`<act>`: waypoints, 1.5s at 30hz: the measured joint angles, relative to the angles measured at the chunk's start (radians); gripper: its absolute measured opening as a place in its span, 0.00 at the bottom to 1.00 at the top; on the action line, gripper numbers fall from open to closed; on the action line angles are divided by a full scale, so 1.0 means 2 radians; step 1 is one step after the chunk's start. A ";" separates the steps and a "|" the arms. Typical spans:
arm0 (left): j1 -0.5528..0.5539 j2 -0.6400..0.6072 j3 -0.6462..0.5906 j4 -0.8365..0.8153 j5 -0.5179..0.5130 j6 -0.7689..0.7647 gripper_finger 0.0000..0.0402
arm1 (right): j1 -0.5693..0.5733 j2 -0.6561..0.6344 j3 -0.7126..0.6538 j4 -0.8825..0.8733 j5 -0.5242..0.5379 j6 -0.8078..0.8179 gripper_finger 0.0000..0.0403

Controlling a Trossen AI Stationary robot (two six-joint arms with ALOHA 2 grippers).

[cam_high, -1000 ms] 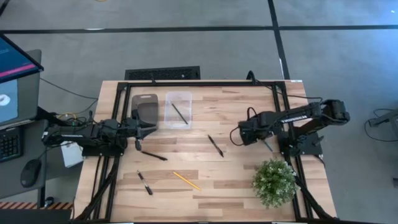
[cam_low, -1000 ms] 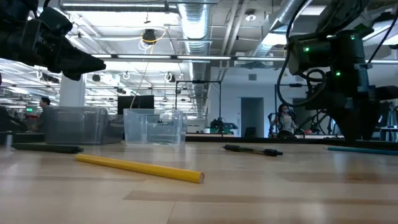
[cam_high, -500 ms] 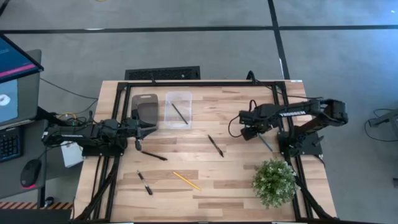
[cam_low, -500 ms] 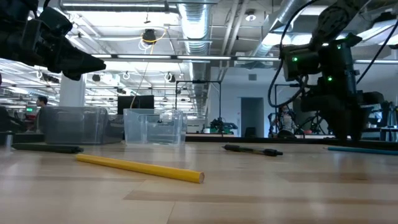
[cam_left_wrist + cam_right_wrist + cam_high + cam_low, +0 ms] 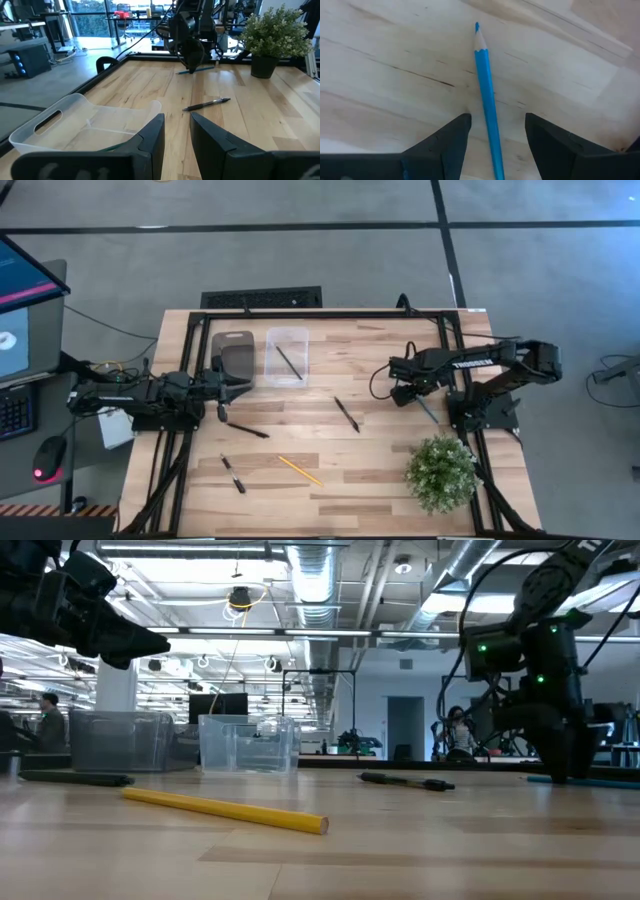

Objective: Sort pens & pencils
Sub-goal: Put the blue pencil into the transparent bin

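Observation:
A blue pencil (image 5: 487,100) lies flat on the wooden table near its right edge (image 5: 428,412). My right gripper (image 5: 497,145) points down over it, open, with one finger on either side of the pencil and neither touching it. A yellow pencil (image 5: 300,470) lies near the front edge. A dark pencil (image 5: 289,362) lies in a clear bin (image 5: 287,338). Three black pens (image 5: 347,414) (image 5: 247,430) (image 5: 233,474) lie on the table. My left gripper (image 5: 177,132) waits level at the table's left (image 5: 225,385), slightly open and holding nothing.
A tinted bin (image 5: 235,352) stands beside the clear one at the back left. A potted plant (image 5: 440,470) stands at the front right, close to the blue pencil. A black frame (image 5: 320,314) runs around the table's edges.
My right gripper has sunk toward the blue pencil and shifted a little toward the table's right edge, rolling about its own axis. Its fingers have stayed open.

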State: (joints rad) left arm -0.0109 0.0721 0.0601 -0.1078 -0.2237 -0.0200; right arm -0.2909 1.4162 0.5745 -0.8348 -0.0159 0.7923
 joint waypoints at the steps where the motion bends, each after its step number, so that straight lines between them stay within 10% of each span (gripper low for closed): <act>1: 0.000 0.000 0.000 0.000 0.000 0.000 0.20 | 0.000 0.000 0.000 0.002 -0.003 -0.005 0.56; 45: 0.000 0.000 0.000 0.000 0.003 -0.014 0.20 | -0.005 0.002 -0.002 0.021 -0.018 0.015 0.40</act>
State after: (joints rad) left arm -0.0109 0.0719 0.0601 -0.1081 -0.2176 -0.0490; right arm -0.3012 1.4200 0.5705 -0.7938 -0.0513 0.8219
